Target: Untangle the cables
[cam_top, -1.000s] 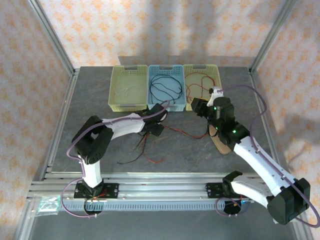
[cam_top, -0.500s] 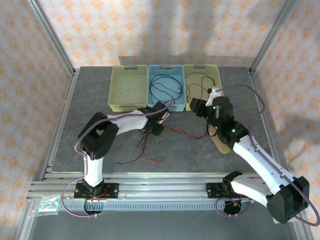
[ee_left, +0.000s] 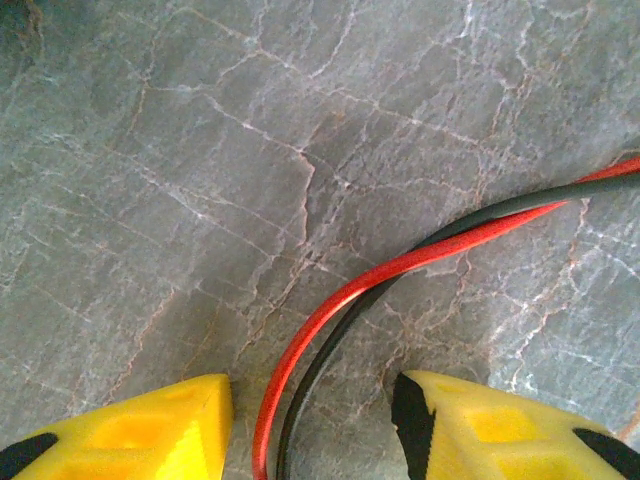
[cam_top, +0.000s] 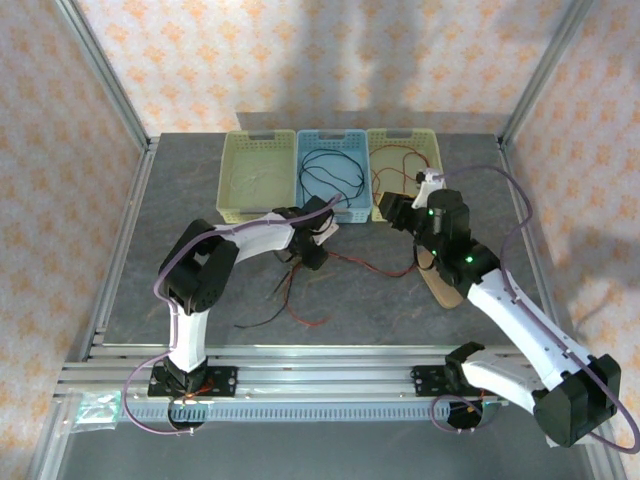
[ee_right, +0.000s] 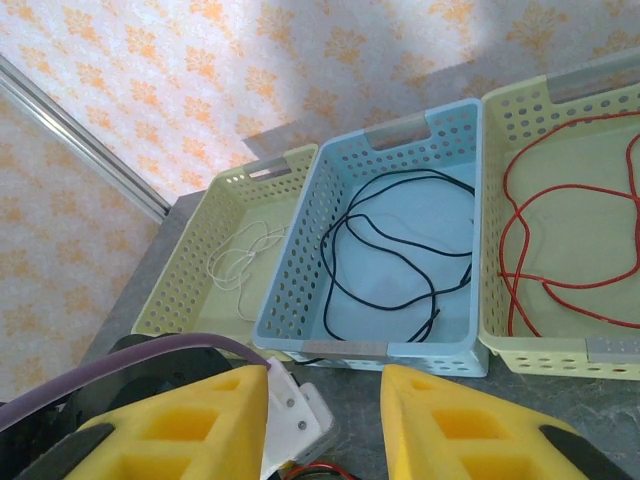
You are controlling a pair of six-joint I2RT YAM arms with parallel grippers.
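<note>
- The left jaws stood apart astride a thin red cable (ee_left: 400, 265) and a thin black cable (ee_left: 520, 205), which touched on the grey veined surface (ee_left: 200, 150).
- Closing risked pinching the 2 together, so the tangle would be dragged rather than freed.
- The right jaws stood part-open and empty.

**Quick headcount of the setup**

Baskets: three in a row. Two are yellow, the left yellow basket (ee_right: 175, 290) and the right yellow basket (ee_right: 490, 230), and there's one blue basket (ee_right: 295, 260) between them.

Each basket has what looks like a single wire in it: one white cable (ee_right: 243, 258), one black cable (ee_right: 326, 290) and one red cable (ee_right: 502, 225).

Loose on the tabletop I count at least one more red strand (ee_left: 400, 265) and one more black strand (ee_left: 520, 203). From overhead that pile is too tangled for an exact number.

Arms: two, the left arm (cam_top: 250, 238) and the right arm (cam_top: 520, 320).

Odds and ends: one flat tan piece (cam_top: 440, 288) and one small clear bag (cam_top: 95, 410).
</note>
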